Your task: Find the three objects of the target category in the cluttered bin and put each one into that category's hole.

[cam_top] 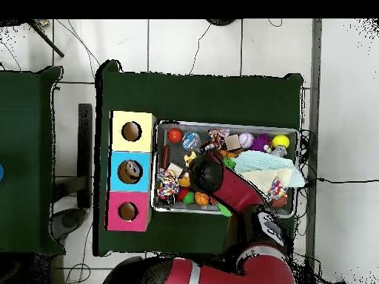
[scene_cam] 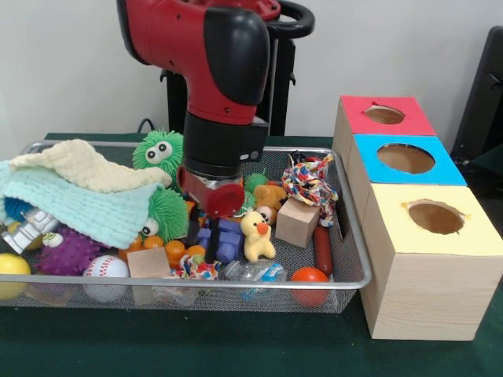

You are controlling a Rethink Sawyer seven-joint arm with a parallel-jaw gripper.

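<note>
My gripper reaches down into the middle of the wire bin, its tips sunk in the clutter against a blue-purple toy. A yellow duck stands just right of it, and orange balls lie just left. The overhead view hides the gripper under the arm's wrist. Right of the bin stand three boxes with round holes on top: red, blue and yellow. Nothing shows in the gripper.
A wooden block, rope toy, red sausage, red ball and clear bottle fill the right half. Towels, green fuzzy monsters, a purple spiky ball, baseball and yellow ball lie left.
</note>
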